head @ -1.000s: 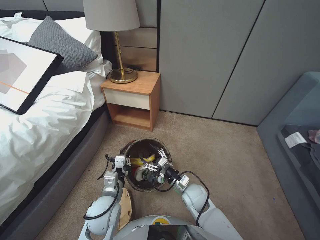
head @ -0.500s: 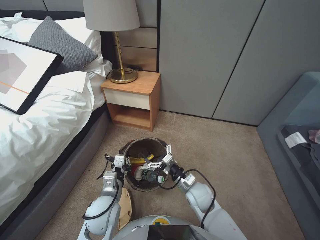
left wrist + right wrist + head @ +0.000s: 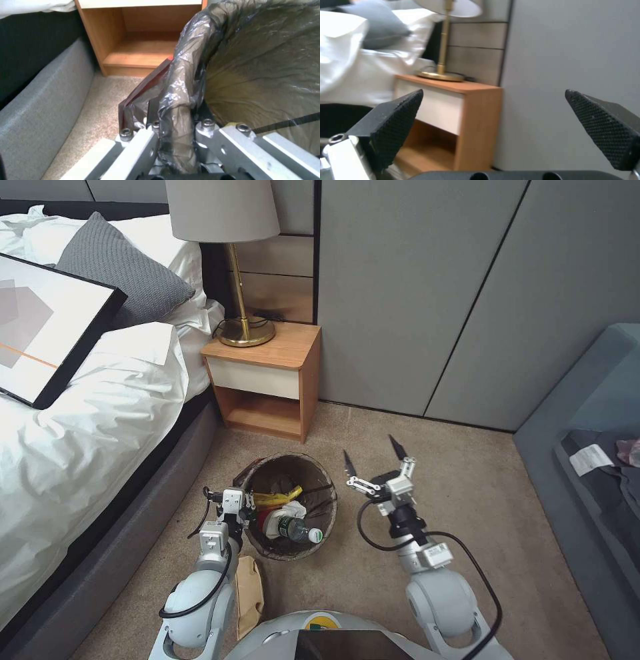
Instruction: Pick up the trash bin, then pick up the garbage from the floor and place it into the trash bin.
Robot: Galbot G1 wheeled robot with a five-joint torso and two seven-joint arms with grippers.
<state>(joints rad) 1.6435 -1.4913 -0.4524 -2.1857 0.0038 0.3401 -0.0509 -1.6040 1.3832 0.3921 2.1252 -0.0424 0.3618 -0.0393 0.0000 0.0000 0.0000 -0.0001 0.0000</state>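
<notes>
The left gripper [image 3: 239, 505] was clamped on the trash bin [image 3: 320, 480] rim, its crinkled bag [image 3: 180, 82] showing close in the wrist view. The right gripper [image 3: 372, 459] hung beside it, textured fingers [image 3: 396, 120] apart.

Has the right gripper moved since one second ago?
Yes. The right gripper, open and empty, has come out of the trash bin and now hangs over the carpet on the bin's right, farther from the bed.

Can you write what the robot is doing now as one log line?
left gripper: shut on trash bin rim | right gripper: open, empty, beside bin | bottle: inside bin
</notes>
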